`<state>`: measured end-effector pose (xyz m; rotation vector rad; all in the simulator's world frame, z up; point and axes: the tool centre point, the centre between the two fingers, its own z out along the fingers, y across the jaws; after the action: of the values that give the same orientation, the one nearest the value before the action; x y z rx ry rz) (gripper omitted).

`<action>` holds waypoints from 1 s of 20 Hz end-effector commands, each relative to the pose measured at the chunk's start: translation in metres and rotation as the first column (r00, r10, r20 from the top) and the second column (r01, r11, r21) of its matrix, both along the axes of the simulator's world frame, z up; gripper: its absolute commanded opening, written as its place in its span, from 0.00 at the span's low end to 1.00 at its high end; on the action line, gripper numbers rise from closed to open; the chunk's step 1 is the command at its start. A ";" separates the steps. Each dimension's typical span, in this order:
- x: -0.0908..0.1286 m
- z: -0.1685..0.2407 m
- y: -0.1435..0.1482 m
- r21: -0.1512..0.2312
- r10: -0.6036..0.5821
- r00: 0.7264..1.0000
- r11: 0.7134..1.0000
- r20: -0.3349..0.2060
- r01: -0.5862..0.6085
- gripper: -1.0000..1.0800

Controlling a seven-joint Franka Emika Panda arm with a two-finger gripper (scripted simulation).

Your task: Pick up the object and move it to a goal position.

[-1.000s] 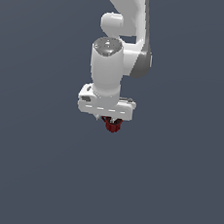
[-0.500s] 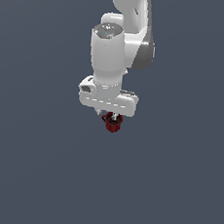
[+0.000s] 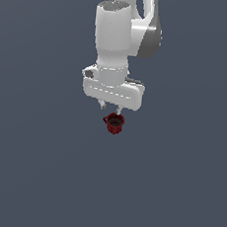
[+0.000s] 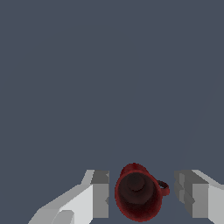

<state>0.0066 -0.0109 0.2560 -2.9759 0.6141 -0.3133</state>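
Note:
The object is a small dark red mug [image 3: 115,123] with a dark inside and a little side handle. In the exterior view it sits just below the white gripper [image 3: 110,107], whose two short fingertips point down at it. From the wrist view the mug [image 4: 137,193] lies between the two white fingers [image 4: 100,197], its opening facing the camera. A narrow strip of grey shows on each side between mug and finger. The gripper [image 4: 142,194] is open around the mug, and I see no contact.
A plain dark grey surface [image 3: 176,191] fills both views. The white arm [image 3: 116,36] rises from the gripper out of the picture's upper edge.
The arm looks larger and its hand sits a little higher in the exterior picture. The mug stays under the fingertips and has not shifted up with them.

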 end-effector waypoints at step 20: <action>-0.016 0.063 0.017 0.028 -0.319 0.933 0.947 0.168 0.319 0.62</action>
<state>-0.0079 0.0052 0.3170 -2.8116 1.0444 -0.5673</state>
